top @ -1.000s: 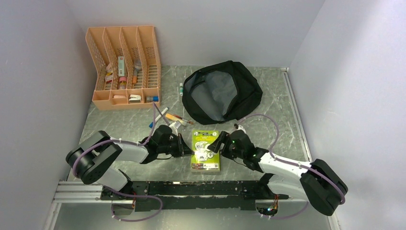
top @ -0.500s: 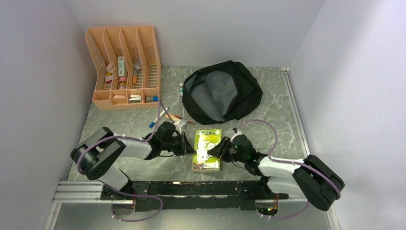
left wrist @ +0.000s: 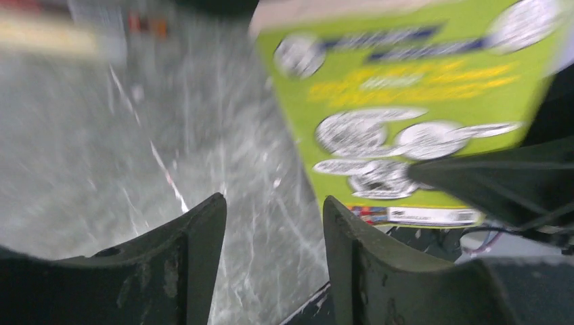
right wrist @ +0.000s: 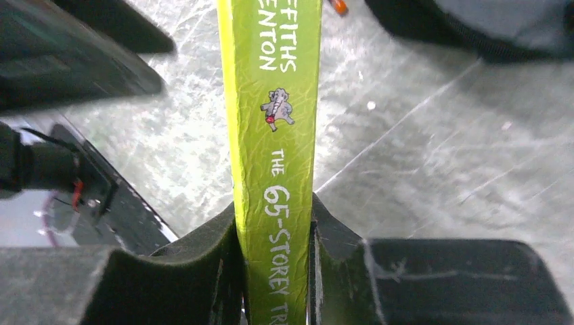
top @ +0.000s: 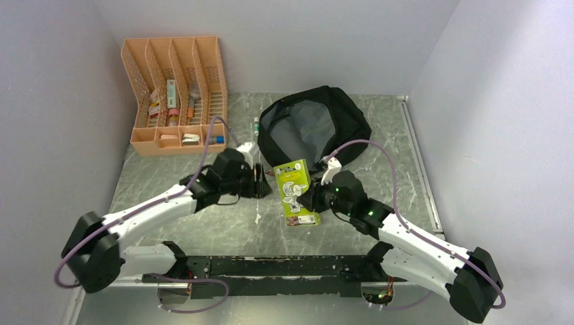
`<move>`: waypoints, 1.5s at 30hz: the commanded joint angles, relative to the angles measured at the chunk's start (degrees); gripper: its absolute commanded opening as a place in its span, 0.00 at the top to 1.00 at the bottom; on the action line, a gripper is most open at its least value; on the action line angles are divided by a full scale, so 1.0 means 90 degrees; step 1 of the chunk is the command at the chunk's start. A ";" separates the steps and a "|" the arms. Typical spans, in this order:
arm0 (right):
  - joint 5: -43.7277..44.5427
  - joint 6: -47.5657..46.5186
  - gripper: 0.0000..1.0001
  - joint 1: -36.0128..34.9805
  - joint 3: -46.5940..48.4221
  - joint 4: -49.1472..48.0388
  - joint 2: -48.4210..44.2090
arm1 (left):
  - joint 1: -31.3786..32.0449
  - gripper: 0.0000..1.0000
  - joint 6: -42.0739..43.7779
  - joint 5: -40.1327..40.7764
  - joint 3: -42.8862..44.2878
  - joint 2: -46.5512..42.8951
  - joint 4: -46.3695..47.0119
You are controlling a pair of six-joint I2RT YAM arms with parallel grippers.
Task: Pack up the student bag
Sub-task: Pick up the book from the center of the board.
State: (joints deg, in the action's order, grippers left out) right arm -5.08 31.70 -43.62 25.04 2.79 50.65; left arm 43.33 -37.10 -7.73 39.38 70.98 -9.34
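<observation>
Grey marbled tabletop point(top: 399, 145), pale walls point(top: 325, 40), student bag point(top: 352, 125), green book point(top: 295, 189)

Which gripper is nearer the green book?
Right. The right gripper is clamped on the book at its spine; the left gripper is open just to the book's left, not touching it.

Place: robot lab test cell
Walls: plain pale panels point(top: 54, 101) on three sides
Surface: grey marbled tabletop point(top: 223, 233)
Mounting: metal rail point(top: 132, 275), near edge
</observation>
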 commanded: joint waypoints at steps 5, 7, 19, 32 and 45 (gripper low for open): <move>-0.0499 -0.3009 0.98 -0.0007 0.1735 0.0989 -0.0050 | -0.0040 0.32 0.3355 0.0294 0.2516 -0.1014 -0.2243; -0.0823 -0.3396 1.00 -0.0007 0.2188 0.1330 0.0173 | -0.0042 0.31 0.3810 0.0175 0.3120 -0.0971 -0.2723; -0.1882 -0.4068 1.00 -0.0007 0.3097 0.2076 0.0513 | -0.0048 0.25 0.5871 -0.1224 0.3455 -0.1612 -0.2723; -0.2400 -0.4577 1.00 -0.0007 0.3076 0.2160 -0.0114 | -0.0041 0.19 0.6605 -0.3229 0.3906 -0.1159 -0.3444; -0.3461 -0.4882 1.00 -0.0004 0.3292 0.2459 -0.0070 | -0.0032 0.07 0.6359 -0.3684 0.3968 -0.0679 -0.3005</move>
State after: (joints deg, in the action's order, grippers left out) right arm -31.18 -10.61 -43.59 50.87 26.48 49.78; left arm 43.16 20.18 -36.56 73.19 63.88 -38.68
